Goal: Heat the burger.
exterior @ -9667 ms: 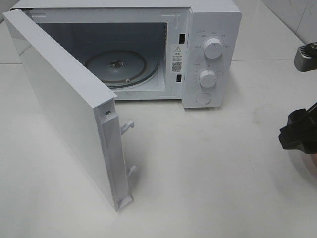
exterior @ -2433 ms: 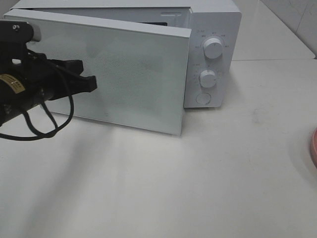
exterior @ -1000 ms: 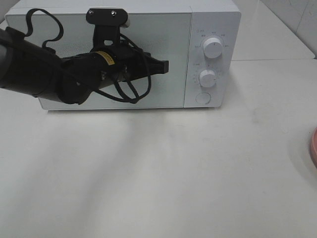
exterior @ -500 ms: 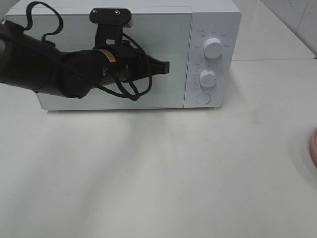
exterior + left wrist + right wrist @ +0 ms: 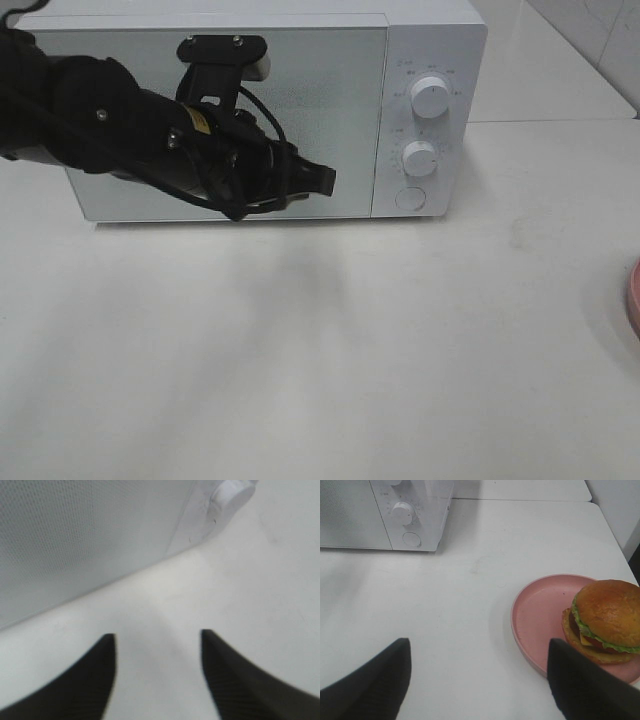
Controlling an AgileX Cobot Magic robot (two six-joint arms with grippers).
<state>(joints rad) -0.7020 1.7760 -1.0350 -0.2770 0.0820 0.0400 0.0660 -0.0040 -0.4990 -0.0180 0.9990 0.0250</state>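
Microwave (image 5: 300, 110): I see it at the back edge of the counter (image 5: 400, 350), door flush with the body, so the cavity is shut off for now.
Controls: two knobs (image 5: 430, 97) and a round button (image 5: 410, 198) on the panel at the door's right side, all clear of my arms.
Left gripper (image 5: 157, 645): it hangs in front of the lower part of the door, fingers parted about halfway with bare counter showing between them; it holds nothing. I judge it is there because it has just shut the door.
Right gripper (image 5: 480, 655): jaws wide apart, nothing between them, hovering over the counter's right side and looking down on the plate.
Burger (image 5: 602, 620): it sits on the pink plate (image 5: 540, 615), toward the plate's far side from the microwave, well apart from the oven. Bun on top, lettuce showing under it.
Plate: near the right edge of the counter; only its rim shows in the high view.
Where I stand: the burger is outside and the door is shut, so heating has not begun as far as I can judge.
Risk: the bun looks glossy and domed; I expect a grip on it could slip or squash the layers.
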